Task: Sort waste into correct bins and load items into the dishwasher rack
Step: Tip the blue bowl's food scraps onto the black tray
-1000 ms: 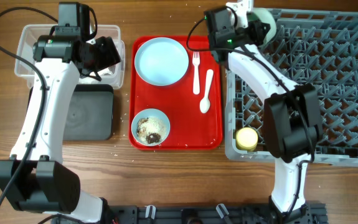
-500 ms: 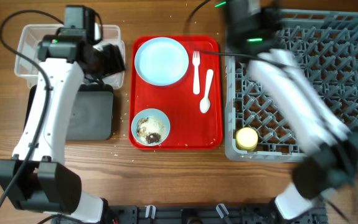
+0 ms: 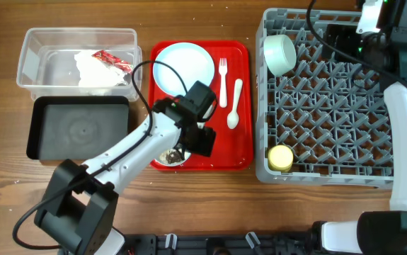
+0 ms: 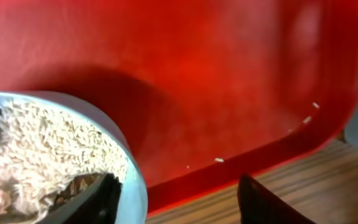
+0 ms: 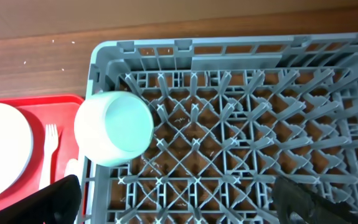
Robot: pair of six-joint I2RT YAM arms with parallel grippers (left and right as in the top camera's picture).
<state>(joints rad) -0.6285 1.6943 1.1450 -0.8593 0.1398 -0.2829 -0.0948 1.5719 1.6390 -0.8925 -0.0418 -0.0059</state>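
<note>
Progress is roughly half complete, by estimate. The crumpled napkin (image 3: pixel 90 71) and the red wrapper (image 3: pixel 112 59) lie inside the clear tub (image 3: pixel 33 42) at 10 o'clock on the worktop (image 3: pixel 189 205). The black tray (image 3: pixel 40 138), just beside it at 9 o'clock, appears to hold nothing. In the dishwasher rack (image 3: pixel 330 173) at 3 o'clock, one empty bowl (image 3: pixel 279 54) lies on its side in the 11 o'clock corner, and the yellow cup (image 3: pixel 281 157) stands in the 7 o'clock corner. The outstanding items are all on the red serving tray (image 3: pixel 244 152): the plate (image 3: pixel 183 67) at 11 o'clock, the fork (image 3: pixel 223 81) and spoon (image 3: pixel 234 106) side by side at 2 o'clock, and the second bowl (image 4: pixel 131 180) at 7 o'clock, which contains the food scraps (image 4: pixel 35 149). These scraps probably need emptying into a bin before that bowl is racked. The left arm reaches from 7 o'clock onto the tray with its wrist pitched down. The left gripper (image 4: pixel 179 180) has its fingers spread and straddles the second bowl's rim on its 3 o'clock side, without pinching it; contact cannot be confirmed. The right arm is raised above the rack toward 1 o'clock. The right gripper (image 5: pixel 176 182) has its fingers spread wide and holds nothing.
</note>
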